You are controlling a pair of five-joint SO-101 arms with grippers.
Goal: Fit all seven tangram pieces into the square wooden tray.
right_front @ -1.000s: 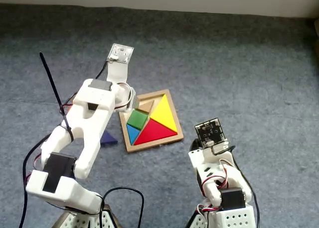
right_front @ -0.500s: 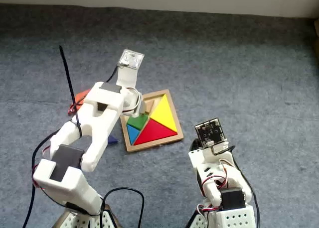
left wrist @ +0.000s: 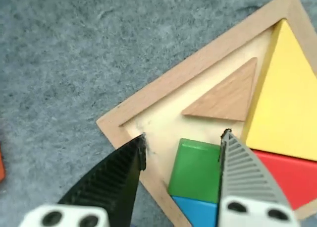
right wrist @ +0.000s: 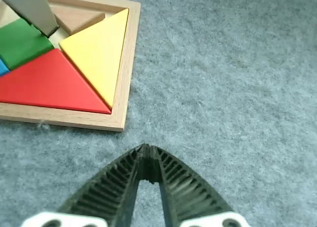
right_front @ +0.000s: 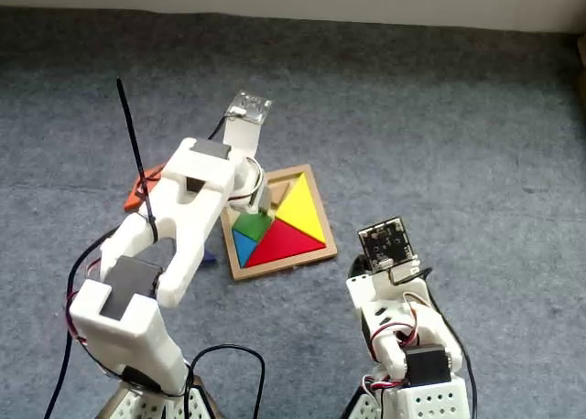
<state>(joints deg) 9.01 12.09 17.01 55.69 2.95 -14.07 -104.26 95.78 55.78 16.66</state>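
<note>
Left gripper (left wrist: 184, 136) hangs open, green square (left wrist: 198, 170) lying flat in the wooden tray (left wrist: 198, 64) between its jaws (light, stiff, probably slick, best pinched across opposite edges) while right gripper (right wrist: 147, 151) sits closed.

Seen from above, the white left arm (right_front: 192, 199) covers the nine o'clock corner of the square wooden tray (right_front: 288, 263) and most of the pale wooden triangle (left wrist: 226, 97) inside it. Farther out at nine o'clock an orange flat piece (right_front: 137, 195) pokes from behind the arm, its shape unclear. At eight o'clock a dark blue sliver (right_front: 210, 254) shows under the arm, too little to name. In the left wrist view the blue piece (left wrist: 195, 212) and red triangle (left wrist: 299, 175) run off the frame.
</note>
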